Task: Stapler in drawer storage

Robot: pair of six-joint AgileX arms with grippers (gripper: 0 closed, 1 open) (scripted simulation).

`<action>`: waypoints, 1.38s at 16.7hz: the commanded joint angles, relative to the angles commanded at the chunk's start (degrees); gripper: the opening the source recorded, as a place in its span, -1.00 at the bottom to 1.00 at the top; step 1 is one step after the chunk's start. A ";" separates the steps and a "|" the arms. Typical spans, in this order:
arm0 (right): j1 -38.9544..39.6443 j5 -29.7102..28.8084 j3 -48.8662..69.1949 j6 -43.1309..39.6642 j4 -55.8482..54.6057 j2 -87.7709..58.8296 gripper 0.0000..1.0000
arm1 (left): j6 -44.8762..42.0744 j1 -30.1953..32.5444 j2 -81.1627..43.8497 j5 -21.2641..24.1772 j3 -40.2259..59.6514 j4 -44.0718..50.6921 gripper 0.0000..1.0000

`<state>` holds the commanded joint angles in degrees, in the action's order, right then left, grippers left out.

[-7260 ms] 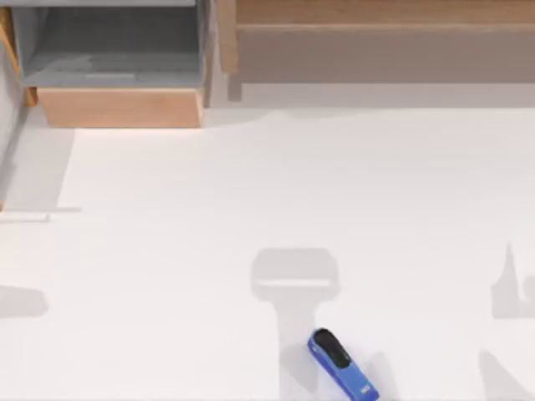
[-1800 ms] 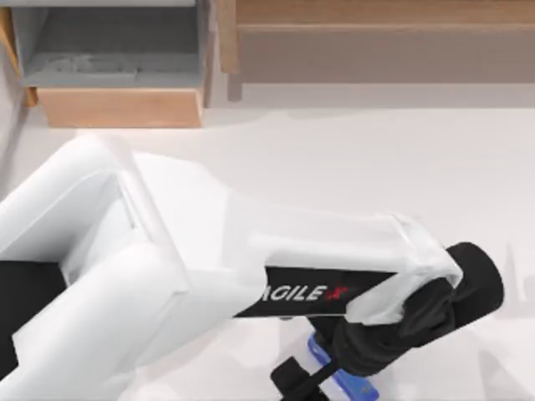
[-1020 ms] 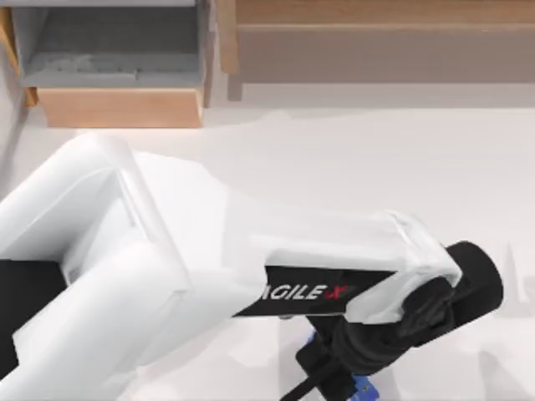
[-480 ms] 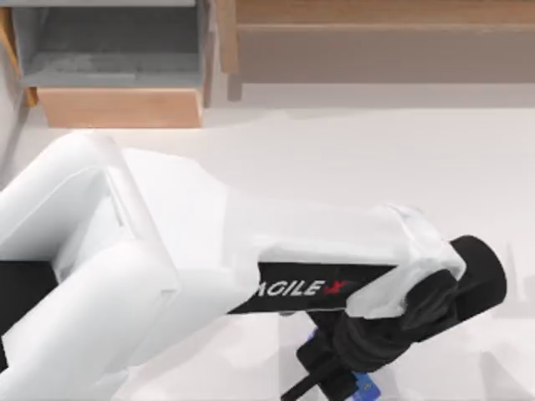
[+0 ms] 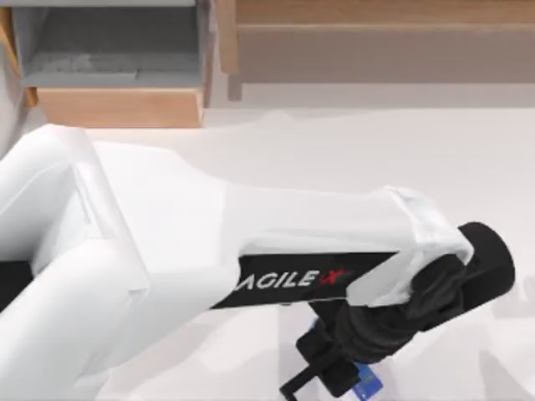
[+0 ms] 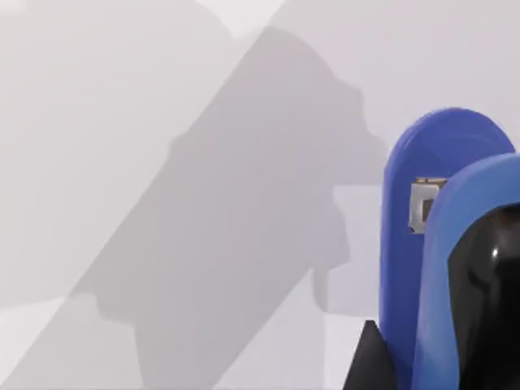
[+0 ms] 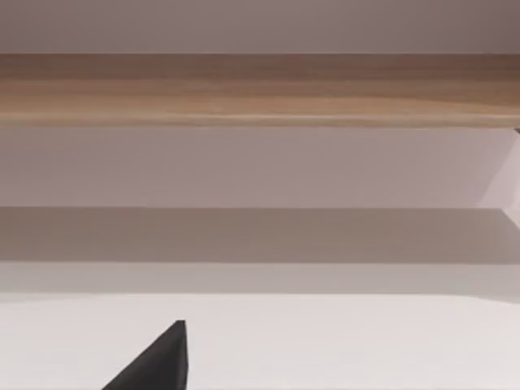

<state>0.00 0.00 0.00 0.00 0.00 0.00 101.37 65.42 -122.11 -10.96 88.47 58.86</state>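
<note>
Left gripper (image 5: 338, 380) sits at the near edge of the table (image 5: 376, 167), right of centre in the top view, clamped around the stapler (image 5: 365, 384). A small blue end with a white mark sticks out past the black fingers; the rest is covered by the wrist. In the left wrist view the stapler (image 6: 443, 244) stands close to the lens, rounded blue base and glossy black top piece, with a small metal tab between the two blue layers and a dark finger tip (image 6: 370, 361) against its side. Whether it is lifted off the surface cannot be told.

Left arm (image 5: 167, 267) reaches in from the top view's lower left, its white link lying across the table's middle, black wrist bent down over the stapler. It covers most of the near half.

Open room: the far strip of white, smooth table is bare from the arm to the furniture. Drawer (image 5: 117, 104) at far left stands pulled out, grey floor and walls, light tan front panel facing the table. Long wooden unit (image 5: 376, 42) runs along the far edge to its right, brownish-grey panel under a wood rail.

Right wrist view: one dark finger tip (image 7: 154, 366) low over the table, facing the long wooden unit (image 7: 260, 85); right gripper's fingers cannot be judged.
</note>
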 joint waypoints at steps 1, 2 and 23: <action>0.00 0.00 0.00 0.00 0.00 0.00 1.00 | -0.25 0.12 0.25 0.20 0.00 0.18 -1.00; 0.00 0.00 0.00 0.00 0.00 0.00 1.00 | -0.76 0.30 0.60 0.56 -0.05 0.50 -1.00; 0.00 0.00 0.00 0.00 0.00 0.00 1.00 | -90.70 -60.01 -0.02 -5.69 24.26 5.21 -1.00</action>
<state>0.00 0.00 0.00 0.00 0.00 0.00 10.67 5.41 -122.13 -16.65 112.73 64.07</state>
